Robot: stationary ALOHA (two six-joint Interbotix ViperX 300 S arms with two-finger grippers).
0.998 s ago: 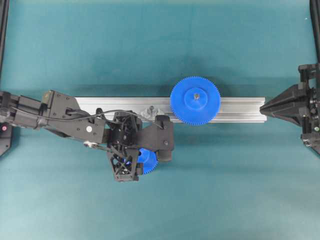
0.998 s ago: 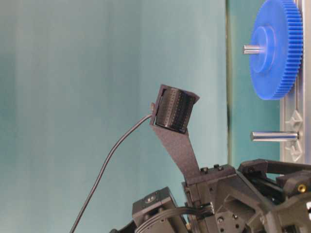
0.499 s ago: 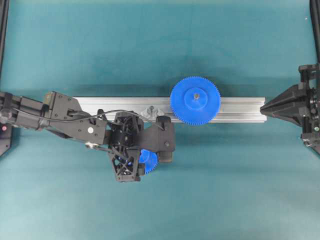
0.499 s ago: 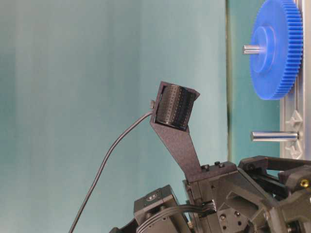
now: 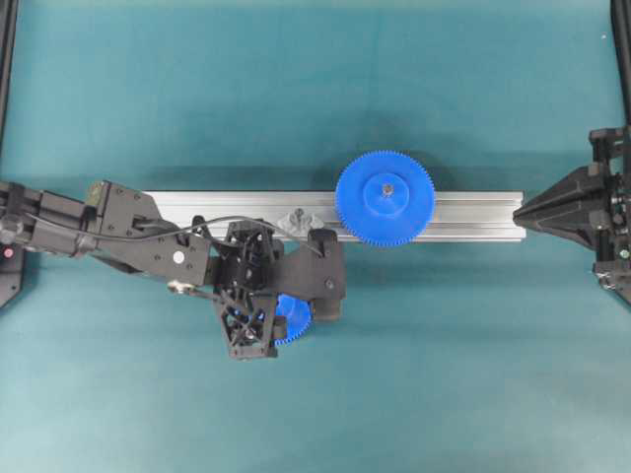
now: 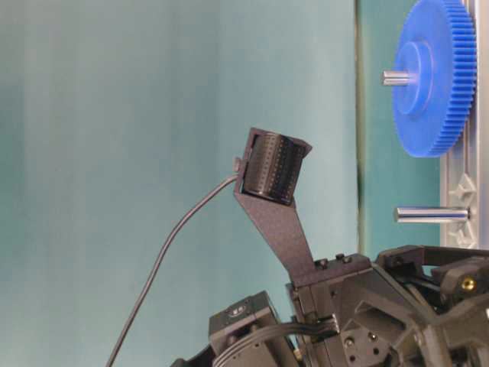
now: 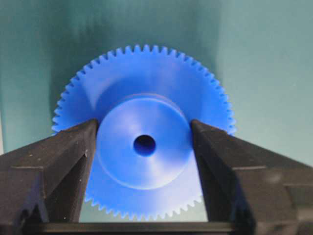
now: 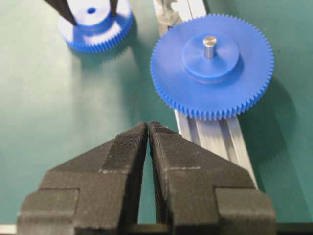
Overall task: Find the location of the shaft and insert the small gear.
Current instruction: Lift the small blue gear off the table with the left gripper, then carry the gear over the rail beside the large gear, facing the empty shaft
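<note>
The small gear (image 7: 127, 161) is a blue toothed disc with a raised hub. My left gripper (image 7: 143, 123) is shut on that hub, one finger on each side. In the overhead view the small gear (image 5: 295, 317) shows partly under the left gripper (image 5: 279, 317), just in front of the rail. The right wrist view shows it low over the mat (image 8: 95, 22). The shaft (image 5: 299, 219) stands free on the rail, to the left of the large gear; it also shows in the table-level view (image 6: 428, 215). My right gripper (image 8: 148, 126) is shut and empty at the rail's right end (image 5: 517, 209).
The ribbed aluminium rail (image 5: 473, 212) runs left to right across the teal mat. The larger blue gear (image 5: 385, 197) sits on its own peg (image 8: 210, 45) on the rail. Black frame posts stand at the left and right edges.
My left arm has shifted very slightly with the small gear still between its fingers. The right arm has not moved.
</note>
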